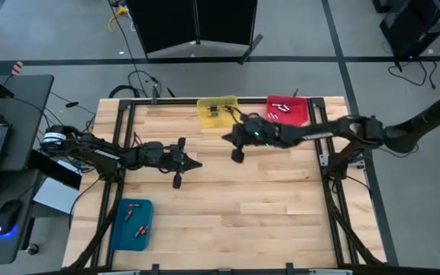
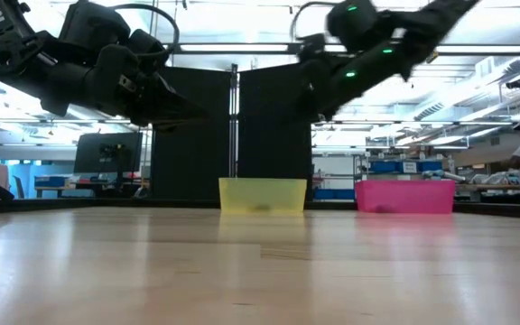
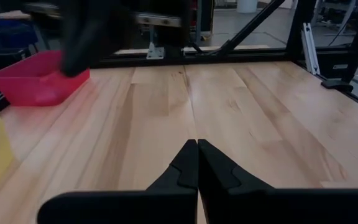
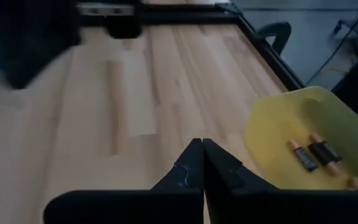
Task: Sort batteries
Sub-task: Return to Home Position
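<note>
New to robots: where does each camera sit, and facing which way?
High view: overhead, straight down on the table; both arms, left pincer, right pincer.
Low view: tabletop height, facing across to yellow bin and red bin; arms overhead.
Left wrist view: on left arm, past its shut fingers toward red bin.
Right wrist view: on right arm, past shut fingers toward batteries in yellow bin.
Shared: both bins, high and low.

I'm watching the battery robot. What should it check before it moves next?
1. Left end effector shut, nothing in it: ok.
2. Right end effector shut, nothing in it: ok.
3. Batteries lying inside the yellow bin: ok.
4. Red bin and blue bin hold batteries too: ok.
5. Both arms raised above the table: ok.
6. Each battery in its right bin: cannot tell.
</note>
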